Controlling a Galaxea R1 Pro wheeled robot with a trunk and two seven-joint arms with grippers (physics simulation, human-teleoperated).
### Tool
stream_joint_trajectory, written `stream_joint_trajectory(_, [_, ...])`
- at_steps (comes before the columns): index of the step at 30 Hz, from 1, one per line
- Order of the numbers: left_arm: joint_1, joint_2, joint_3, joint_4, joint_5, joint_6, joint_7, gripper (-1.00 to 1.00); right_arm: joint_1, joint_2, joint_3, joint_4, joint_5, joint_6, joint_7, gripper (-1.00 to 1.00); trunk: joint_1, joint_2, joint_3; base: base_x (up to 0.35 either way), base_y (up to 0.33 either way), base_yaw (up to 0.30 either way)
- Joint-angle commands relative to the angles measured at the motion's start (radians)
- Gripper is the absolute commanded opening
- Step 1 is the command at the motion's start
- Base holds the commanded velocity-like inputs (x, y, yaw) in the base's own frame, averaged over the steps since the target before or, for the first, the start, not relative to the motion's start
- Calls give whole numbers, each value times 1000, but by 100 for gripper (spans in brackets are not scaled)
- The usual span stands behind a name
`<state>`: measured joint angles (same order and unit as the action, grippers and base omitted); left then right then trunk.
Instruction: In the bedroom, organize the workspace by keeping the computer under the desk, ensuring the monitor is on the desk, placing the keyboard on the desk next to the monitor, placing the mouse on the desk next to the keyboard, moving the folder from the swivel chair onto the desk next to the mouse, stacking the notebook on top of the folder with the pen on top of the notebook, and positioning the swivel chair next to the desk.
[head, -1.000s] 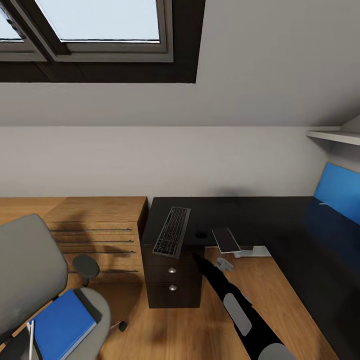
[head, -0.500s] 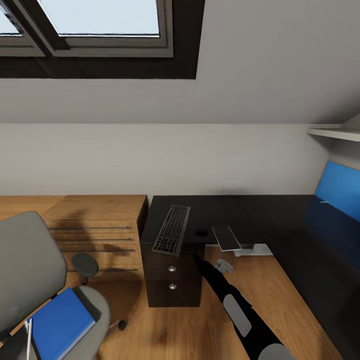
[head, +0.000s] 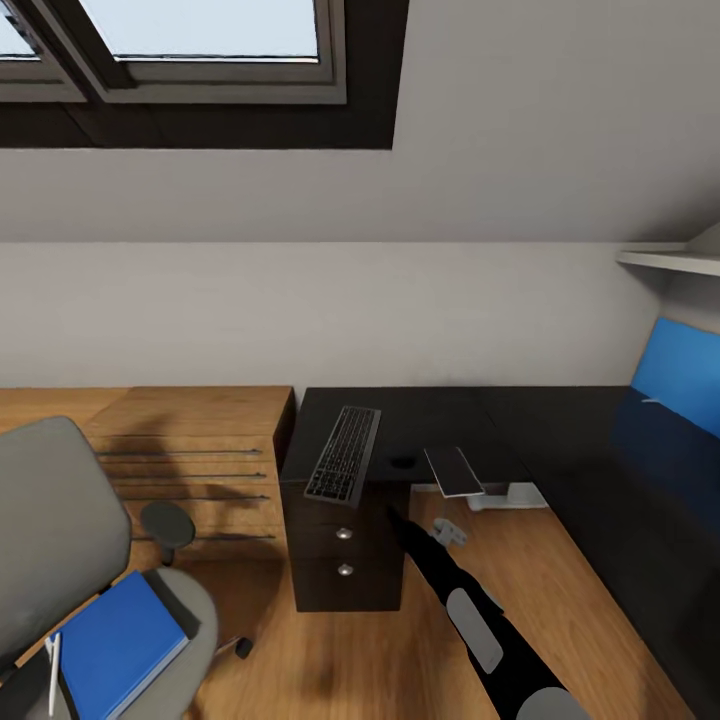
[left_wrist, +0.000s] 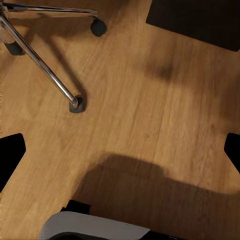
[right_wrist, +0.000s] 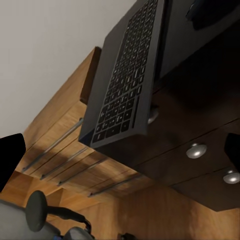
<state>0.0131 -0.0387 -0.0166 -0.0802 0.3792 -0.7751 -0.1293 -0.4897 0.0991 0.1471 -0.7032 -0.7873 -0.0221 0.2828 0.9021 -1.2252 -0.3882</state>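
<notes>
The keyboard (head: 344, 455) overhangs the desk (head: 560, 450) edge beside the notebook (head: 452, 470) (folder (head: 118, 640) waits on the chair (head: 60, 540)); both grippers hang unclenched, so I judge nudging it inward comes next

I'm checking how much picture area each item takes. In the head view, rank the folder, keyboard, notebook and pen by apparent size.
Largest to smallest:
1. folder, though it lies nearer the camera
2. keyboard
3. notebook
4. pen, a thin sliver beside the folder

The keyboard (right_wrist: 127, 80) overhangs the desk (right_wrist: 200, 65) edge above drawer knobs (right_wrist: 196, 150).
</notes>
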Motion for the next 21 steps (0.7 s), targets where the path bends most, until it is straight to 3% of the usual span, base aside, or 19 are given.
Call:
stream_joint_trajectory(1, [1, 0, -2, -2, 11, 0, -6, 100, -1, 0, 2, 1, -10, -2, 3, 100, 4, -8, -4, 0, 0, 0])
stream_joint_trajectory(12, [0, 1, 5, -4, 16, -106, 2, 100, -1, -2, 2, 0, -9, -2, 3, 100, 46, -85, -39, 0, 0, 0])
stream_joint_trajectory(16, [0, 3, 4, -7, 17, -137, 2, 100, -1, -2, 2, 0, -10, -2, 3, 100, 46, -85, -39, 0, 0, 0])
stream_joint_trajectory(21, [0, 47, 20, -13, 27, -162, 0, 100, -1, -2, 3, 0, -8, -3, 3, 100, 65, -120, -54, 0, 0, 0])
